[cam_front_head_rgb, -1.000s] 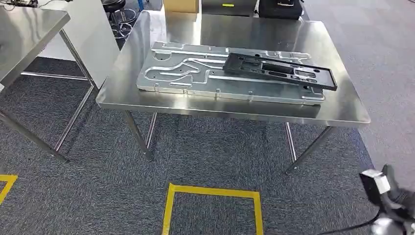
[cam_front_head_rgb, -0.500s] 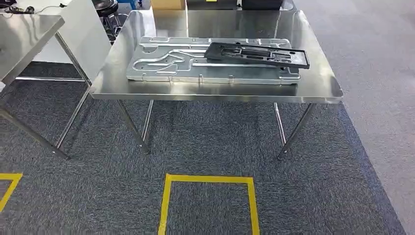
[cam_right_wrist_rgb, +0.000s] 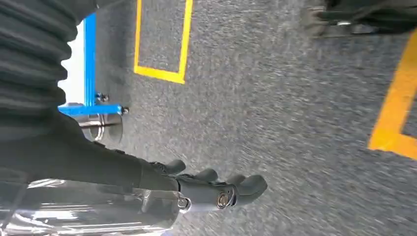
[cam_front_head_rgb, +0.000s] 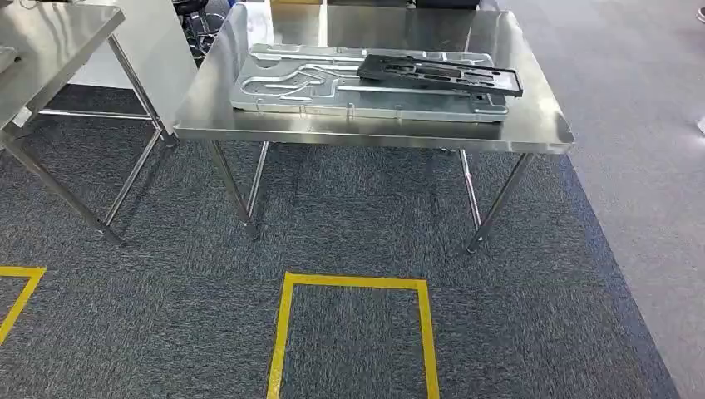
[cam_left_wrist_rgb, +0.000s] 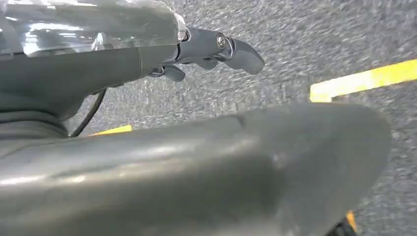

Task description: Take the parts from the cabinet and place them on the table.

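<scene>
- Since a second ago the whole head view has shifted: camera moved, table sits farther off toward 12 o'clock; the right arm at 5 o'clock is gone from it.
- Left robot hand (cam_left_wrist_rgb: 216,49) and right robot hand (cam_right_wrist_rgb: 216,189) hang over carpet, fingers loosely extended, holding nothing.
- Yellow floor square (cam_front_head_rgb: 353,332) nearest, 6 o'clock.
- Surface (cam_front_head_rgb: 374,133) beyond: silver plate (cam_front_head_rgb: 283,87) lies flat, black frame (cam_front_head_rgb: 441,73) resting on top, likely stacked for support.
- Second table (cam_front_head_rgb: 50,41) at 10 o'clock; nothing blocks the way.

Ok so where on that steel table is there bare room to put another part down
The steel table is bare along its far side behind the large silver metal plate, with thin strips along the near edge and both ends. The middle is crowded: the plate fills it, and the black plastic frame lies on the plate.
</scene>
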{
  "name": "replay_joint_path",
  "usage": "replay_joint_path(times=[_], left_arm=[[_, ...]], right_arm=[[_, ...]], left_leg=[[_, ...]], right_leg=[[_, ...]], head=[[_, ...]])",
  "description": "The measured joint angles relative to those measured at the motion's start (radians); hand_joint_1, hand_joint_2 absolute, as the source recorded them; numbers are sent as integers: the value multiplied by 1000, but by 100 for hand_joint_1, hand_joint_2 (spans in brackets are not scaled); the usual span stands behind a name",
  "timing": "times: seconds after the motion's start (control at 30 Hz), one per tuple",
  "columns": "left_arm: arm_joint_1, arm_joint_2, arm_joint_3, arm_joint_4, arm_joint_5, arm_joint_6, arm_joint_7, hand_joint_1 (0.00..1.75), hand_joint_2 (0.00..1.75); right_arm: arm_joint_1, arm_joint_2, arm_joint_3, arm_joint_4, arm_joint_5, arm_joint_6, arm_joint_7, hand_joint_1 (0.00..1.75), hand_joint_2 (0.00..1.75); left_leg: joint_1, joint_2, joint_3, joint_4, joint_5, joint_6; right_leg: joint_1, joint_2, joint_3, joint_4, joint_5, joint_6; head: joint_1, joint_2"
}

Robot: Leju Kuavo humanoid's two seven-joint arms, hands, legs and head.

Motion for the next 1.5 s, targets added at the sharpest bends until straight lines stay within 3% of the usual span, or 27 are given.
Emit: replay_joint_path(times=[0.07, 0.1, 0.17, 0.2, 0.23, 0.3, 0.33, 0.4, 0.43, 0.47, 0.53, 0.6, 0.63, 0.67, 0.7, 0.73, 0.77, 0.83, 0.93, 1.0, 1.07, 1.1, 1.13, 1.17, 1.33, 1.47, 1.5], left_arm=[[0, 0, -1, 0, -8, -2, -2, 0, 0], [0, 0, -2, 0, -10, -5, 0, 0, 0], [-1, 2, -3, 0, -16, -11, 8, 0, 0], [0, 2, -3, 0, -16, -12, 12, 0, 0], [0, 2, -3, 0, -16, -12, 14, 0, 0], [3, 3, -3, 0, -15, -13, 19, 0, 0], [3, 5, -3, 0, -15, -12, 19, 0, 0], [6, 5, -3, 0, -15, -14, 18, 0, 0], [5, 5, -3, 0, -14, -20, 16, 0, 0], [4, 6, -3, 0, -10, -27, 11, 0, 0], [4, 6, -3, 0, -10, -35, 1, 0, 0], [4, 8, -7, 0, -22, -34, -20, 0, 0], [2, 10, -11, 0, -28, -29, -21, 0, 175], [1, 13, -13, 0, -27, -25, -18, 0, 175], [-1, 13, -15, 0, -26, -20, -17, 0, 175], [-1, 14, -15, 0, -24, -15, -7, 0, 175], [-1, 14, -15, 0, -22, -8, 12, 0, 175], [5, 15, -15, 0, -18, -1, 31, 0, 175], [4, 18, -20, -1, -17, 3, 40, 0, 175], [6, 24, -43, -5, 11, -1, 42, 0, 175], [7, 27, -66, -16, 49, -5, 43, 0, 175], [6, 29, -80, -22, 70, -10, 43, 0, 0], [6, 31, -93, -29, 91, -14, 43, 0, 0], [6, 34, -106, -36, 111, -17, 43, 0, 0], [14, 52, -177, -54, 217, -37, 44, 0, 0], [41, 60, -234, -55, 300, -55, 45, 0, 0], [51, 60, -248, -55, 321, -57, 46, 0, 0]], right_arm=[[0, 0, 0, 0, -11, 4, 1, 0, 175], [-1, 0, 0, 0, -21, 4, 0, 0, 175], [-3, 3, 0, 0, -37, 4, -16, 0, 175], [-4, 4, -1, 1, -40, 4, -19, 0, 175], [-4, 6, -2, 1, -41, 4, -24, 0, 0], [-2, 9, -2, 3, -41, 5, -29, 0, 0], [-3, 11, -2, 5, -42, 7, -28, 0, 175], [-3, 14, -2, 5, -45, 6, -26, 0, 175], [-3, 14, -2, 5, -47, 7, -24, 0, 0], [-3, 14, -3, 5, -51, 8, -23, 0, 0], [-2, 14, -5, 7, -67, 12, -22, 0, 0], [-3, 15, -23, 7, -106, 26, -28, 0, 0], [-5, 17, -33, 7, -121, 30, -30, 0, 0], [-5, 20, -40, 7, -134, 36, -32, 0, 0], [-5, 23, -51, 8, -150, 44, -33, 0, 0], [-6, 23, -60, 8, -164, 53, -33, 0, 0], [-8, 24, -75, 10, -185, 70, -35, 0, 175], [-9, 24, -99, 10, -207, 93, -40, 0, 175], [-11, 21, -119, 10, -229, 138, -68, 0, 175], [-4, 15, -103, 10, -259, 147, -70, 0, 175], [3, 10, -82, 10, -293, 153, -71, 0, 175], [10, 7, -67, 10, -312, 154, -71, 0, 0], [20, 4, -53, 10, -329, 159, -71, 0, 0], [29, 3, -37, 11, -348, 165, -70, 0, 0], [61, -6, 55, 11, -446, 176, -70, 0, 0], [64, -20, 134, 0, -522, 187, -71, 0, 0], [64, -24, 153, -6, -540, 189, -71, 0, 0]], left_leg=[[2, 2, -42, 15, 21, -6], [3, 1, -61, 25, 29, -10], [-2, -2, -84, 50, 40, -23], [-3, -1, -86, 50, 49, -30], [-1, 0, -88, 48, 59, -36], [4, -2, -96, 44, 71, -50], [7, -3, -106, 67, 22, -56], [9, -5, -141, 190, -113, -65], [10, -5, -155, 265, -161, -69], [10, -5, -162, 330, -181, -71], [10, -6, -132, 358, -119, -68], [10, -6, -23, 233, -51, -57], [6, -6, 48, 139, -61, -46], [1, -6, 127, 43, -93, -38], [1, -5, 150, -21, -121, -32], [-2, -6, 143, -20, -122, -30], [-4, -6, 139, -20, -118, -24], [5, -2, 134, -31, -95, -13], [2, 2, 105, -25, -78, -2], [1, 4, 89, -17, -72, -2], [2, 3, 79, -5, -70, -5], [3, 2, 78, 3, -71, -7], [2, 1, 73, 11, -74, -12], [-6, 1, 64, 19, -77, -19], [-2, -2, 49, 36, -86, -43], [5, -5, -79, 311, -222, -58], [6, -5, -99, 351, -226, -59]], right_leg=[[-6, 0, 74, -62, 84, 4], [-8, 0, 141, -147, 100, 4], [-4, 3, 278, -344, 39, -4], [-2, 3, 276, -350, 28, -21], [1, 3, 269, -347, 34, -28], [0, -3, 254, -349, 56, -51], [0, -8, 240, -348, 70, -60], [1, -8, 207, -348, 95, -69], [3, -8, 189, -347, 109, -70], [5, -8, 170, -345, 122, -70], [8, -8, 132, -340, 144, -67], [11, -8, 102, -334, 162, -64], [11, -8, 95, -331, 170, -62], [18, -7, 89, -327, 174, -57], [18, -9, 85, -323, 182, -51], [16, -11, 81, -324, 193, -45], [13, -12, 80, -325, 200, -39], [10, -5, 72, -311, 188, -27], [6, -2, -8, -99, 45, -15], [5, -1, -29, -3, 11, -11], [4, -2, 43, -95, 58, -11], [3, -2, 106, -196, 98, -13], [1, -2, 158, -283, 119, -16], [7, -2, 168, -308, 100, -21], [2, -2, 155, -319, 112, -57], [6, -2, 146, -319, 115, -69], [6, -2, 146, -318, 115, -69]], head=[[0, 0], [0, 0], [0, 0], [0, 0], [0, 0], [0, 0], [0, 0], [0, 0], [0, 0], [0, 0], [0, 0], [0, 0], [0, 0], [0, 0], [0, 0], [0, 0], [0, 0], [0, 0], [0, 0], [0, 0], [0, 0], [0, 0], [0, 0], [0, 0], [0, 0], [0, 0], [0, 0]])
